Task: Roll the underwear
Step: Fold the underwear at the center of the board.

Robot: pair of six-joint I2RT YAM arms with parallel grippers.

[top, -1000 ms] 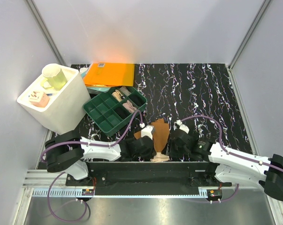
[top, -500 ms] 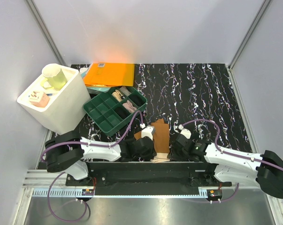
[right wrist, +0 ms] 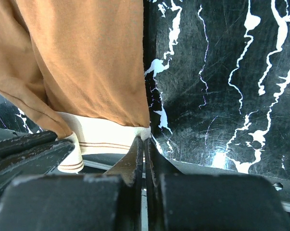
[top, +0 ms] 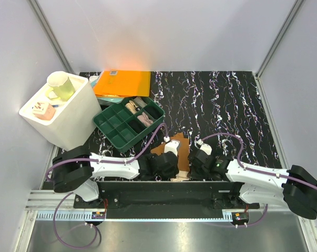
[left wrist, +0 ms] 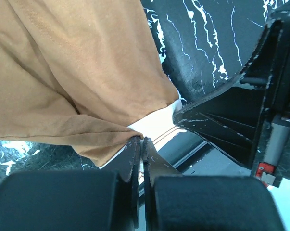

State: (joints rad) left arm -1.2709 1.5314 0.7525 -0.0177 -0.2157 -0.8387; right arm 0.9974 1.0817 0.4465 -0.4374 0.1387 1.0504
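Your right end effector (right wrist: 144, 142) has just pinched shut on the waistband (right wrist: 106, 139) of the brown briefs (top: 180, 149), at the counter's (top: 226, 105) 6 o'clock edge. The left end effector (left wrist: 141, 142) stays clamped alongside, so you look set to roll.

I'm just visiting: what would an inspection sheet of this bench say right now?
Surface: black white-veined mat.
Job's things: brown underwear, pale waistband, at the near edge; black pair not seen.
Clutter: green tray, orange folder, white bin holding a green cup.
Grippers: left tool shut on the brown fabric; right tool shut at the waistband corner.
Cables: purple cables loop off both arms.
Surroundings: grey walls.
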